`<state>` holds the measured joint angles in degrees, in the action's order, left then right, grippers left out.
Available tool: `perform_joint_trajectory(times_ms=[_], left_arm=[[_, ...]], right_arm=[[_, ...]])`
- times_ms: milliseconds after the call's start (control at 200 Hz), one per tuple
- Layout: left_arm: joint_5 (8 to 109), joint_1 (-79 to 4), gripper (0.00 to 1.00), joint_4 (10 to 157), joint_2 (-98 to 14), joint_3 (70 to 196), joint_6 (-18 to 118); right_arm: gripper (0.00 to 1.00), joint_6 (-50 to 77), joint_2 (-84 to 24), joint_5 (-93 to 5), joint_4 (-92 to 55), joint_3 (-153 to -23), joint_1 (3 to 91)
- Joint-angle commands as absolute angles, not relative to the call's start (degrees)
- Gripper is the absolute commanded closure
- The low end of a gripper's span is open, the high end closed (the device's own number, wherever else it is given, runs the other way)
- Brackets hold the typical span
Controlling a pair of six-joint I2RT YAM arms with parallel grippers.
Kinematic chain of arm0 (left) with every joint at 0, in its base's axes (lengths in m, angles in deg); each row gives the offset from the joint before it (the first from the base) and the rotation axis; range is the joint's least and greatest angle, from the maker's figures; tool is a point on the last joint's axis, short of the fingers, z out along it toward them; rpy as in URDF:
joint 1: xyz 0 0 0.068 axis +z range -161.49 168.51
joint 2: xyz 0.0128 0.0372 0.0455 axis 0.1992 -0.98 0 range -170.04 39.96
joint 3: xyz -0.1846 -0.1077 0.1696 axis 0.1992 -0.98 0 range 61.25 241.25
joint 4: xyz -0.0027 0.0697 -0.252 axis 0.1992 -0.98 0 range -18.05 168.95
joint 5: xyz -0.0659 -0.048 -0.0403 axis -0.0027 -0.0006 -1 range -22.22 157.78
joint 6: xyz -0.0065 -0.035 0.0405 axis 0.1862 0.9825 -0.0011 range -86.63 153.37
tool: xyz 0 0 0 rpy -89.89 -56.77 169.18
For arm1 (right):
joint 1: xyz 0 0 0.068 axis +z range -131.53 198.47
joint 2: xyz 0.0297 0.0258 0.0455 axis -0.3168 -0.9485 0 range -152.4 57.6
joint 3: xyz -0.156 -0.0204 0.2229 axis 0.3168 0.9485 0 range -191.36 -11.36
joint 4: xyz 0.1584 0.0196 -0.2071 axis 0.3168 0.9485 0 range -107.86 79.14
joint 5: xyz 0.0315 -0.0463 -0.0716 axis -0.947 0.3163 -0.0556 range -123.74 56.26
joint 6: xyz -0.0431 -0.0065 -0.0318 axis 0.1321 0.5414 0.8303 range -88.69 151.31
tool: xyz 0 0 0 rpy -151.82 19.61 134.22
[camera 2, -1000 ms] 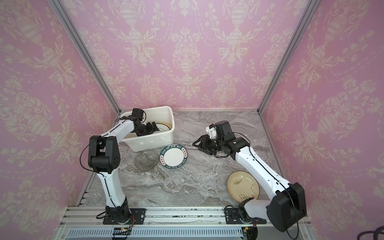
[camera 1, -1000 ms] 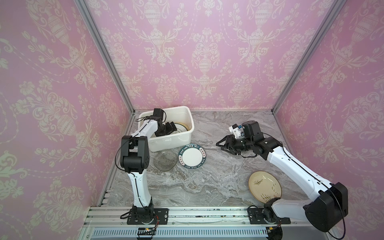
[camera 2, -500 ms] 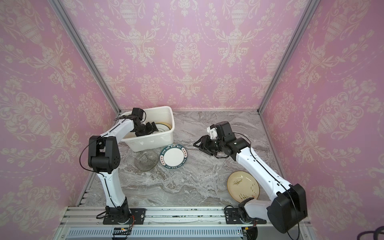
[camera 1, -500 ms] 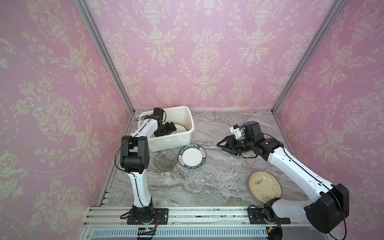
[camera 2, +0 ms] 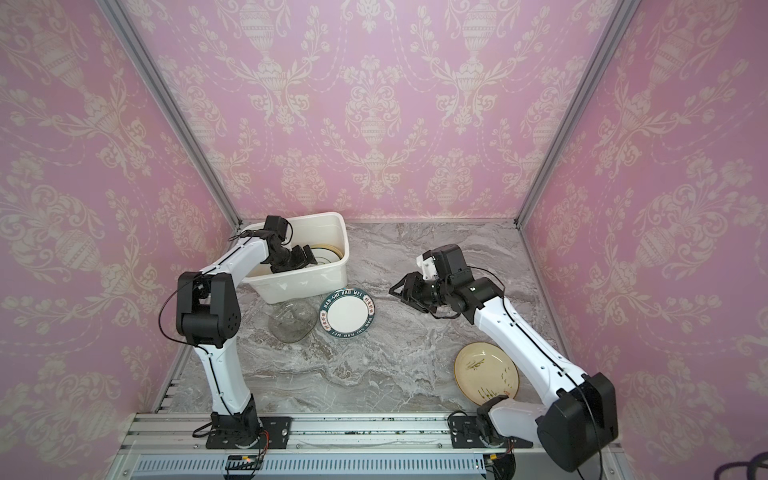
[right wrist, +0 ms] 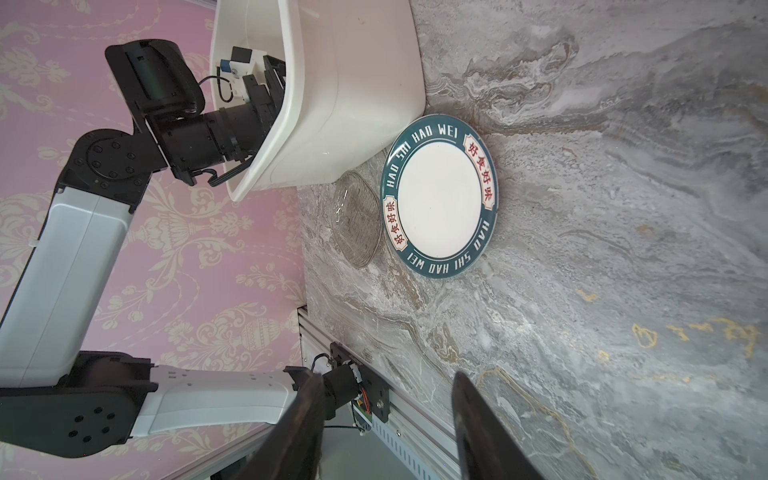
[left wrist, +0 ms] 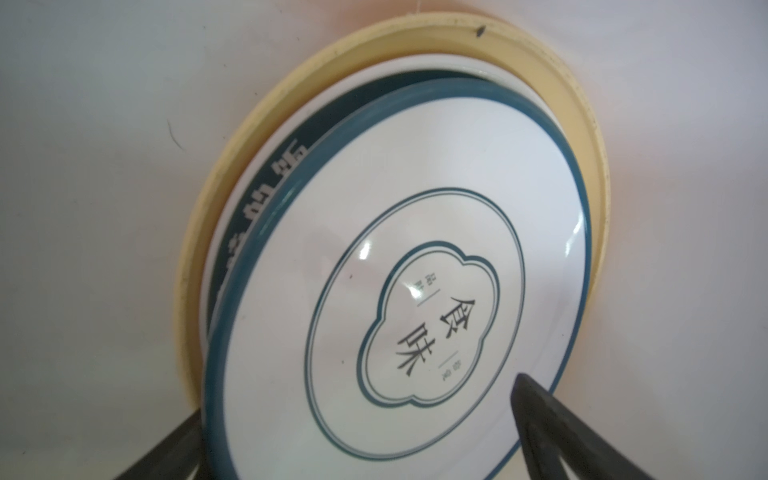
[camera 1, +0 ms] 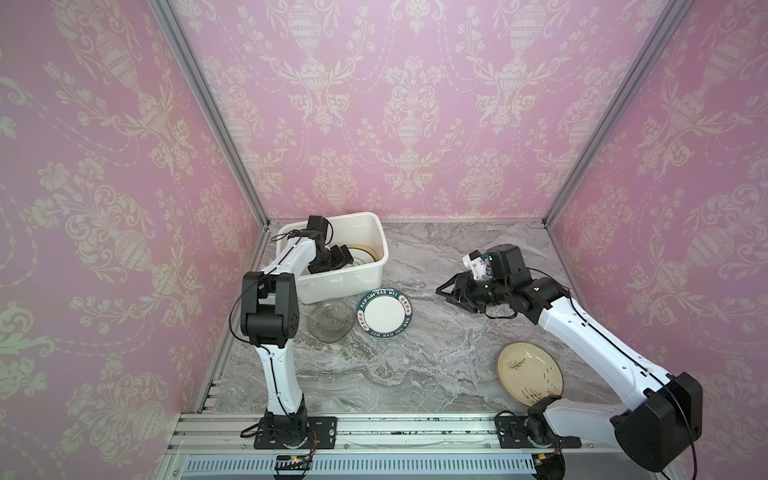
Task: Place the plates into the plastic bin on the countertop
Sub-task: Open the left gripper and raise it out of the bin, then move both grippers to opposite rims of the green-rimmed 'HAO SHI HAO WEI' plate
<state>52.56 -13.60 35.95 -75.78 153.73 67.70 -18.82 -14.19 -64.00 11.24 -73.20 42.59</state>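
While glossy round plates nest in plastic bin, left gripper gapes, right gripper parted.

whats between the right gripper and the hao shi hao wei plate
Nothing but bare countertop; both top views show the right gripper and the teal-rimmed plate apart.

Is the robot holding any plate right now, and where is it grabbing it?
Nothing. The left end effector stands wide open around the blue-rimmed plate in the plastic bin; the right end effector is open and empty.
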Motion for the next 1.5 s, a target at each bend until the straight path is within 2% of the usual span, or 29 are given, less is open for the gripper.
perform_joint_trajectory(times_ms=[0, 520, 746, 1081, 1176, 1331, 1496], left_arm=[[57.51, -13.20, 0.01, 28.54, -72.80, 153.17, 68.34], [56.44, -12.98, 0.01, 30.25, -66.94, 152.72, 68.95], [56.99, -12.87, 0.01, 32.10, -58.59, 151.58, 69.82], [62.78, -13.07, 0.01, 29.43, -38.24, 144.91, 68.35], [60.55, -13.46, 0.01, 28.50, -31.85, 141.99, 68.58], [51.60, -14.77, 0.01, 23.10, -23.99, 138.05, 68.90], [41.81, -15.60, 0.01, 19.20, -21.36, 131.91, 67.11]], right_arm=[[0.50, -18.71, -13.07, -63.09, 12.02, -71.84, 42.50], [0.50, -19.36, -12.76, -61.51, 12.23, -70.66, 43.43], [0.50, -17.72, -12.98, -59.96, 13.63, -70.55, 43.55], [0.48, -11.94, -14.19, -56.02, 8.16, -68.22, 44.98], [0.47, -10.53, -14.78, -55.97, 5.27, -66.49, 45.46], [0.45, -10.75, -15.39, -55.85, -5.71, -59.72, 46.52], [0.43, -13.26, -19.30, -54.17, -20.39, -51.94, 48.40]])
